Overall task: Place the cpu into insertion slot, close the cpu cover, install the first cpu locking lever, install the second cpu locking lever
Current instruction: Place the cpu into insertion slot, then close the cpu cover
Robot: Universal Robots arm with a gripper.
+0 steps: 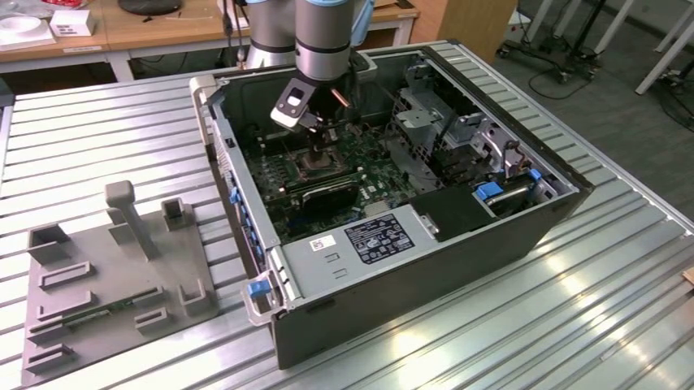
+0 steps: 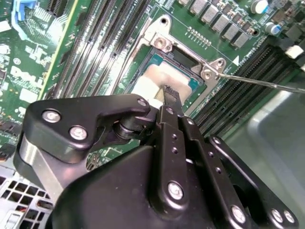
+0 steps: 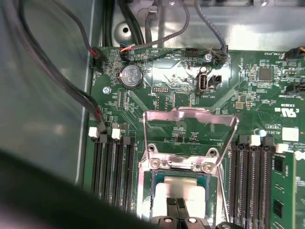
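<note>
While the cpu lies flat within the insertion slot, the jaws hang clenched together right over its pale top; whether they touch it I cannot tell. At the slot's hinge the cpu cover stands raised, and a locking lever juts free over the memory slots. A sideways drag or hard press from the tips could skew the chip and bend socket contacts on the motherboard.

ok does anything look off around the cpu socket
Nothing stands out. The cpu looks square in the insertion slot, the cpu cover stands swung up and open, and the gripper sits right at the cpu.
</note>
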